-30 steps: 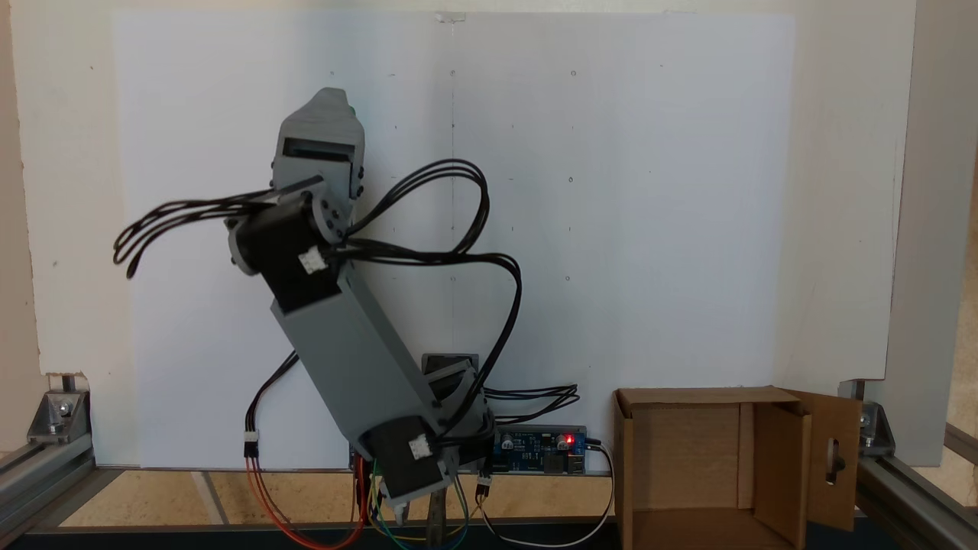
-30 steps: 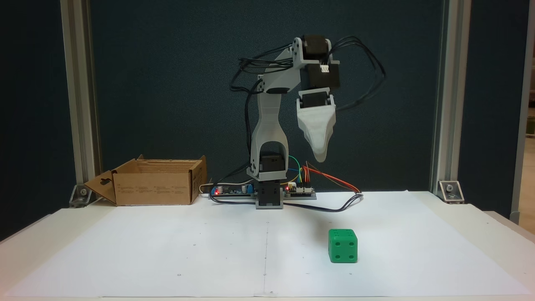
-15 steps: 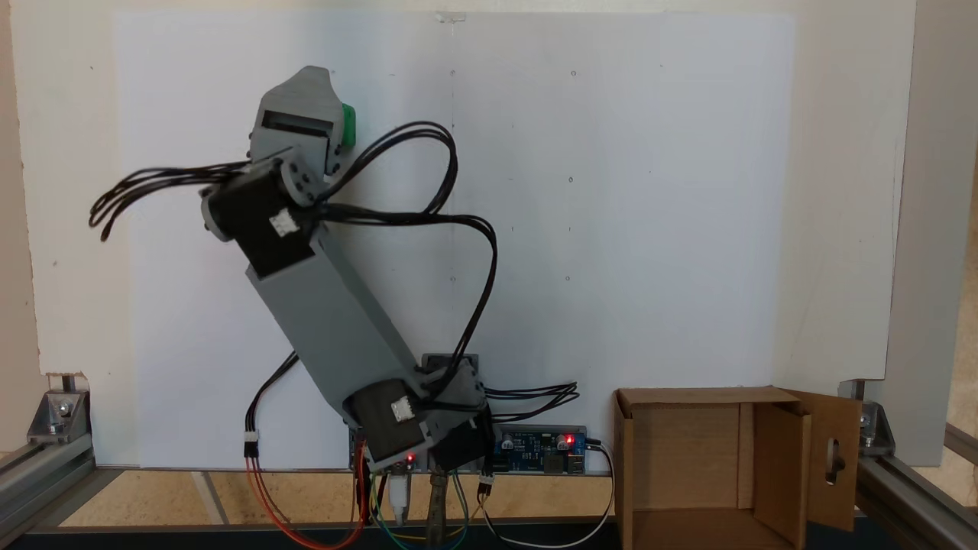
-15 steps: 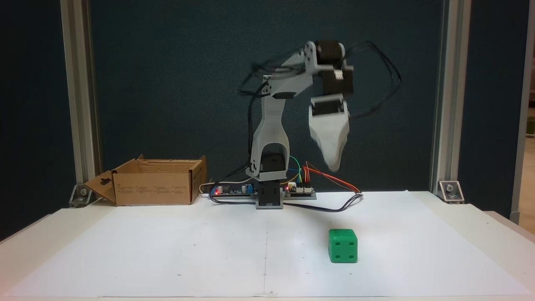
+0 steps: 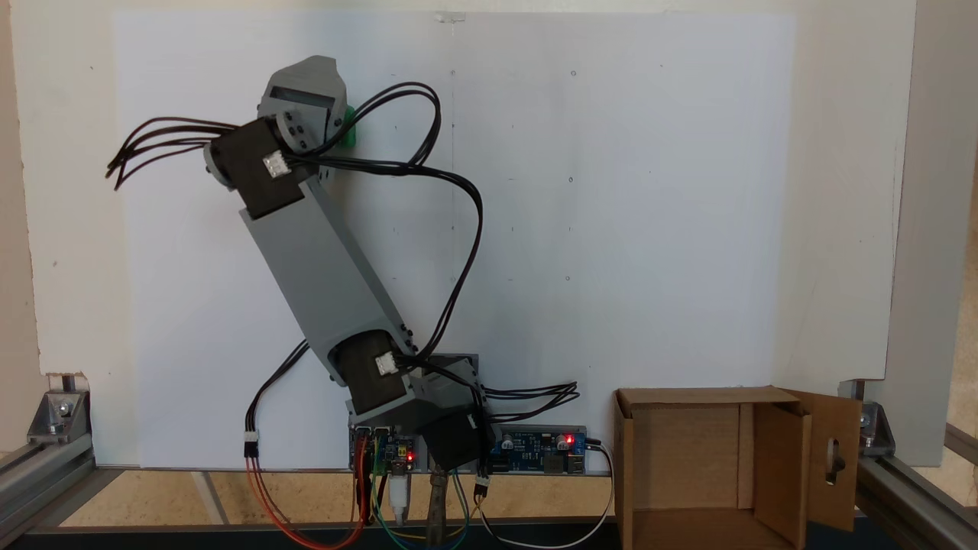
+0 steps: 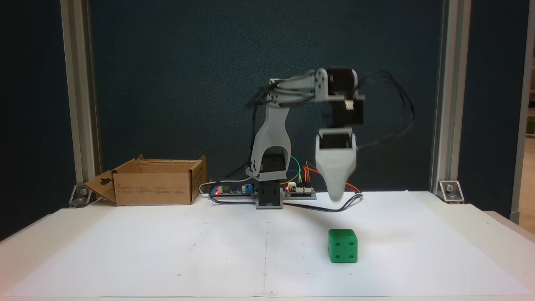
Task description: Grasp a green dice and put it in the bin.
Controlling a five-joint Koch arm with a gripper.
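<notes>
Going left to right in the front fixed view: the bin sits at the back left of the white paper sheet, top open, keyhole flap splayed outward, so it is ready to receive a drop from above. It is well apart from the arm's target. At centre stands the arm base with its control boards and wires. To the right the gripper hangs pointing straight down, above and behind the green dice, not touching it. The dice rests on the paper, right of centre, free on all sides. The jaws lie one behind the other here, so it cannot be told whether they are spread or closed.

In the top-down fixed view a green sliver of the dice peeks out beside the wrist, so the gripper is lined up nearly over it. The bin is at lower right.

Versus a second ago: the forearm has dropped to near level, the gripper has come much lower and further out toward the dice. Dice and bin have not moved.
</notes>
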